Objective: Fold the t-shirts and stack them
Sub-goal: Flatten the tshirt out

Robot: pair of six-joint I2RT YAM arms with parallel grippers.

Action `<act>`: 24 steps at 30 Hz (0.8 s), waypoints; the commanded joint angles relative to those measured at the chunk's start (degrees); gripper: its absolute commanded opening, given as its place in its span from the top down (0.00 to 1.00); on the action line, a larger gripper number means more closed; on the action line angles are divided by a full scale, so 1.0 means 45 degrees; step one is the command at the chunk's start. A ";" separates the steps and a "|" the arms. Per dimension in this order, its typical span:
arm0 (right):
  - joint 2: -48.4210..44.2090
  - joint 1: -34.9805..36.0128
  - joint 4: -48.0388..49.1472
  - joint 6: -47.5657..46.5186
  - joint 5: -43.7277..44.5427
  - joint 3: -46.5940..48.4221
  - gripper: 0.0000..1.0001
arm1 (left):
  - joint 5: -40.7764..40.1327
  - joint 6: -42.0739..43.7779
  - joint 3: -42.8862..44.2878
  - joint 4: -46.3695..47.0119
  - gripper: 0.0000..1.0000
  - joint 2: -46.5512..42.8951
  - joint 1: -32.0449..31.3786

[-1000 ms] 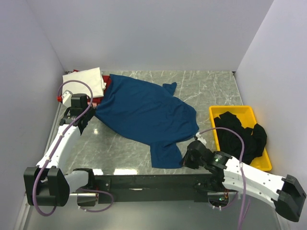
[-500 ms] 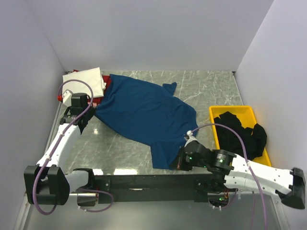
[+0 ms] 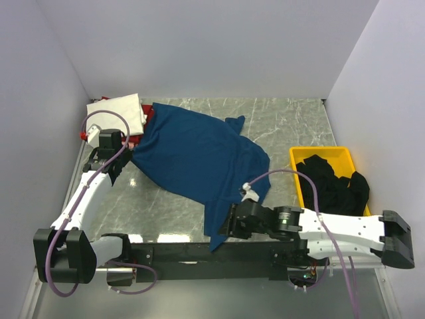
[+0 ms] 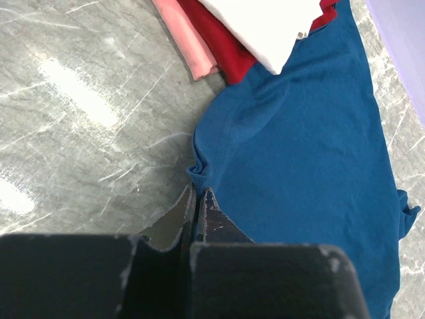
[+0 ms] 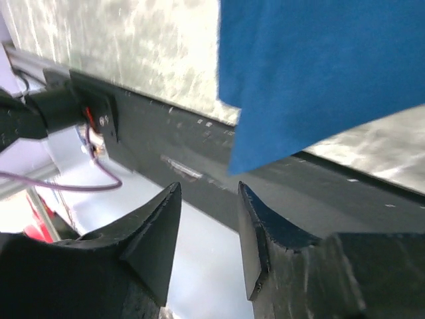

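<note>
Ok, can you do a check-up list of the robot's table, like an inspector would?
surface: grey marble table, no spills seen.
job's things: blue shirt spread out, one corner hanging over the near edge; cream shirt folded on a red shirt in the far left corner; black shirts heaped in the yellow tray on the right.
clutter: nothing seen.
grippers: left fingers shut, seemingly pinching the blue shirt's edge; right fingers open, the hanging corner just ahead of them, not gripped.
cables: purple cables loop along both arms.
surroundings: plain pale walls on three sides.
</note>
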 commanded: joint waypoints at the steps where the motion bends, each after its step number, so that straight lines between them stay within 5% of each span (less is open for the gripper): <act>1: -0.1701 -0.0048 -0.0963 0.0815 0.1928 -0.0534 0.53 | 0.0047 0.0205 0.0357 0.0276 0.99 -0.0130 0.0034; 10: -0.4931 -0.5824 -0.1612 -0.0881 0.0837 -0.3347 0.56 | 0.0144 0.0205 0.0395 0.0334 0.99 -0.0228 0.0034; 24: -0.1513 -0.7490 0.0381 -0.1352 0.0544 -0.3485 0.54 | 0.0203 0.0205 0.0337 0.0334 0.99 -0.0325 0.0034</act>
